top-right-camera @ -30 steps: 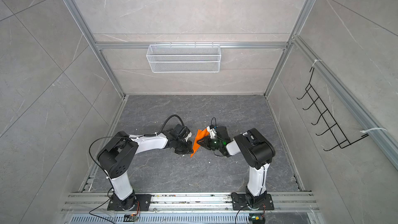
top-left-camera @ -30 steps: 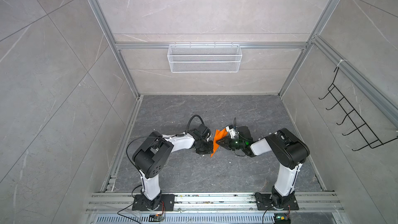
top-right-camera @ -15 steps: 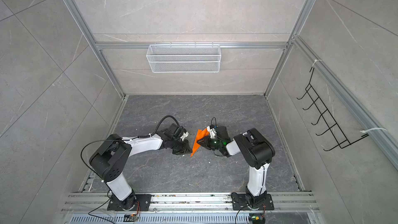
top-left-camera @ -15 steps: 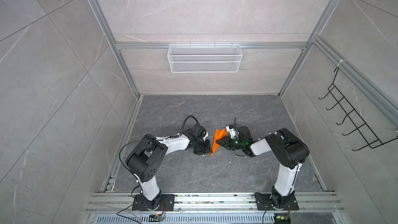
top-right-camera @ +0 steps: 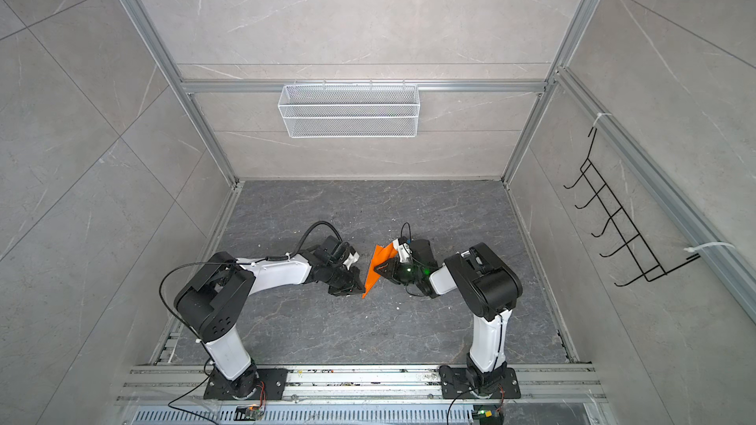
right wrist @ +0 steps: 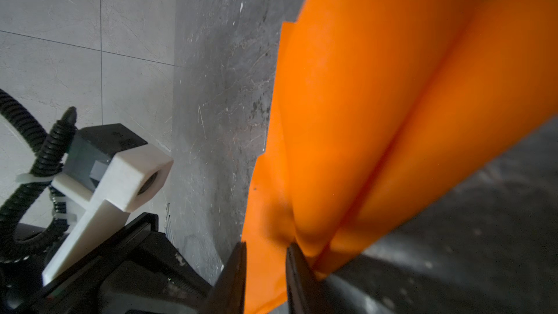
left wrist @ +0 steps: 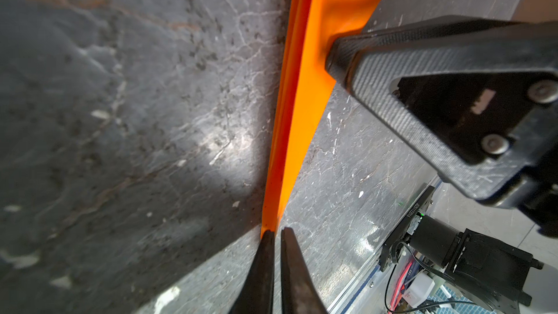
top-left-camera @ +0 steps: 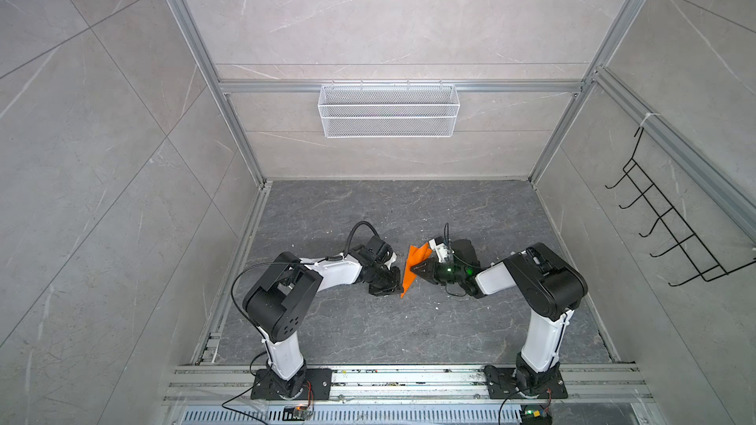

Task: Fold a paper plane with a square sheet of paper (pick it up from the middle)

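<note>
The stone-grey tabletop carries nothing but the two arms, which bend inward and meet near its middle. Between them the paper plane stands on edge, lifted off the surface, its narrow point aimed down toward the robot's base in both top views. It is already a slim orange dart with several layers.

The right gripper is clamped on the paper's body: orange fills the gap between its two fingers, and the layers above the grip bulge apart rather than lying flat. In the left wrist view one of its fingers presses against the side of the wing.

The left gripper is clenched, its fingers almost touching, right at the dart's pointed end. Whether the tip is actually nipped between them cannot be told.

The folding looks far along; the step in hand appears to be sharpening or closing the long centre crease. The next move probably calls for a firm anchor from the right gripper while the left pinches and slides along the fold, gently, since thin paper slips or tears.
</note>
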`<state>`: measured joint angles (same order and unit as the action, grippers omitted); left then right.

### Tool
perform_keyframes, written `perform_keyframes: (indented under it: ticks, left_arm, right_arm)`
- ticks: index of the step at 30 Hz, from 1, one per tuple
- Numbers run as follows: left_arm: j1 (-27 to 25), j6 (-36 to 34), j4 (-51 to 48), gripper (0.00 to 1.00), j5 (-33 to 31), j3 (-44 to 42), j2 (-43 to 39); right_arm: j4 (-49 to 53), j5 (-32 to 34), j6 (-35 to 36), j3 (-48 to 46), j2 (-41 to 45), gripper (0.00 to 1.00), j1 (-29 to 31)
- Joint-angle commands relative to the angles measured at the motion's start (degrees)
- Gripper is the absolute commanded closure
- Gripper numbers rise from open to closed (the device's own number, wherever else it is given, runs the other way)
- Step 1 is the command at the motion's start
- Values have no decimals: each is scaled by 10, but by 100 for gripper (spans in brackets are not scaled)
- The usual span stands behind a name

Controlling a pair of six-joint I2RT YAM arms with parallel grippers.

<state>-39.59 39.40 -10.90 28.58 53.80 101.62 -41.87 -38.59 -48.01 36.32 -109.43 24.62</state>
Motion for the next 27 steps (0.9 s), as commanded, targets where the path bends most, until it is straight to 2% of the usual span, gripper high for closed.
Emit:
perform_keyframes:
  ticks: [1,20,24,27]
  left_arm:
    - [-3,-8,-14,91,3,9,12]
    - [-33,-35,-100,92,-60,52,33]
    - [-33,-48,-109,88,-85,63,5]
    - [-31,-54,-85,82,-100,63,-32]
  right_arm:
    - [42,41,-1,-10,-25,72,-5]
    - [38,45,-4,-14,-29,72,-6]
    - [31,45,-8,-18,-28,72,-5]
    - [29,45,-9,-19,-25,72,-7]
